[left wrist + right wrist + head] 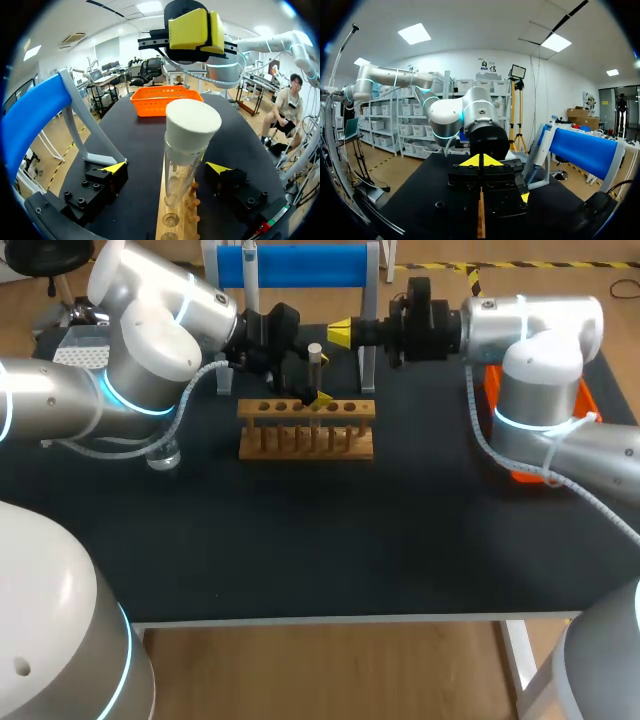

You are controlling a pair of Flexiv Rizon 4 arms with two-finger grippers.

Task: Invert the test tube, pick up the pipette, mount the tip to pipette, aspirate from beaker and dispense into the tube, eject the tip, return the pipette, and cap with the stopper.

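Observation:
A clear test tube (315, 368) stands upright in the wooden rack (305, 430), capped with a white stopper (192, 125). My left gripper (167, 170) is open, one yellow-tipped finger (116, 167) on each side of the tube (177, 175), both clear of the glass. In the head view it (310, 390) sits just behind the rack. My right gripper (340, 333) is shut on nothing and points sideways at the tube's top, a little short of it. Its joined yellow tips (195, 27) hang short of the stopper, and in its own view (481, 161) they face my left arm.
A blue pipette stand (295, 265) holding the pipette (248, 270) rises behind the rack. A glass beaker (163, 455) sits under my left arm. An orange basket (535, 430) lies at the right under my right arm.

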